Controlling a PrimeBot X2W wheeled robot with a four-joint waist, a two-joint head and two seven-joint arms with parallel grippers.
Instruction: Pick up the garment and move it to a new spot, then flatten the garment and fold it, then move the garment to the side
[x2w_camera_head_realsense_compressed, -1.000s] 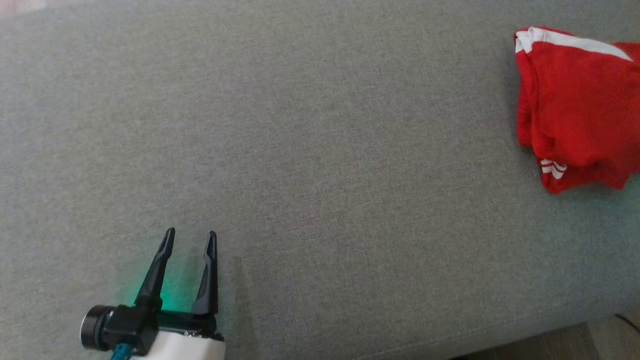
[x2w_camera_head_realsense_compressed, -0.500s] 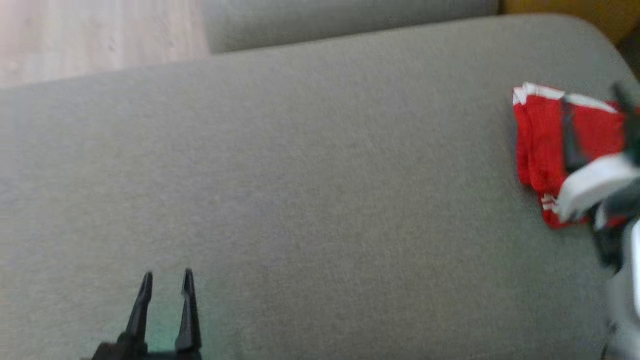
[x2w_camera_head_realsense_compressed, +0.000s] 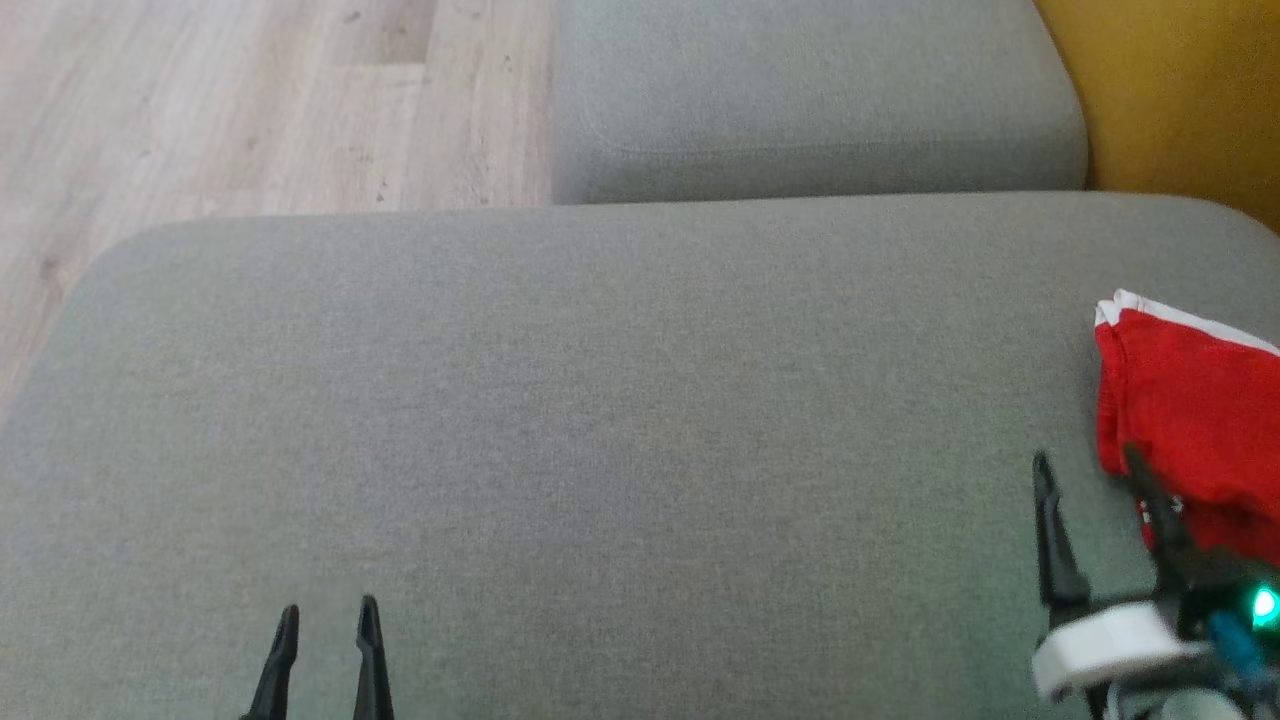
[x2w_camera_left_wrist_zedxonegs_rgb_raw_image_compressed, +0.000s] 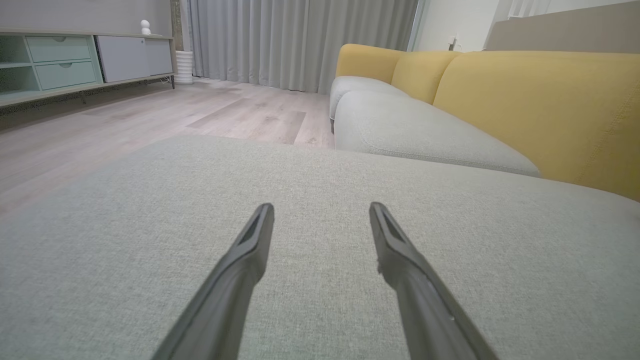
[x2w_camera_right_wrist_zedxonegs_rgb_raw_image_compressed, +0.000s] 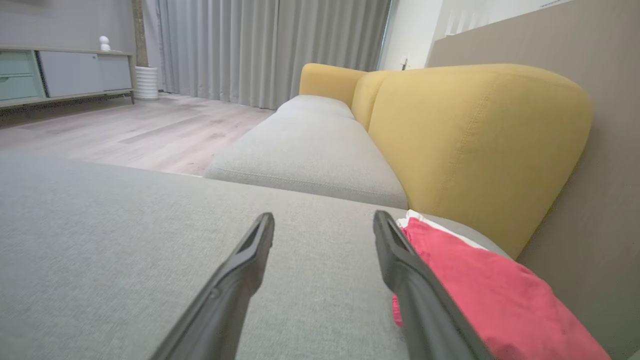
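Two spread, empty tools: left tool (x2w_camera_head_realsense_compressed: 325, 615) well apart from garment (x2w_camera_head_realsense_compressed: 1190, 420), right tool (x2w_camera_head_realsense_compressed: 1086, 458) beside it; set-aside seems done, withdraw next.

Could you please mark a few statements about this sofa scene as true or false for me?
1. The red garment lies at the right end of the grey cushion. True.
2. The right gripper is shut on the garment. False: its jaws stand open at the garment's edge, holding nothing.
3. The left gripper is open above bare cushion. True.
4. The backrest is green. False: it is yellow.
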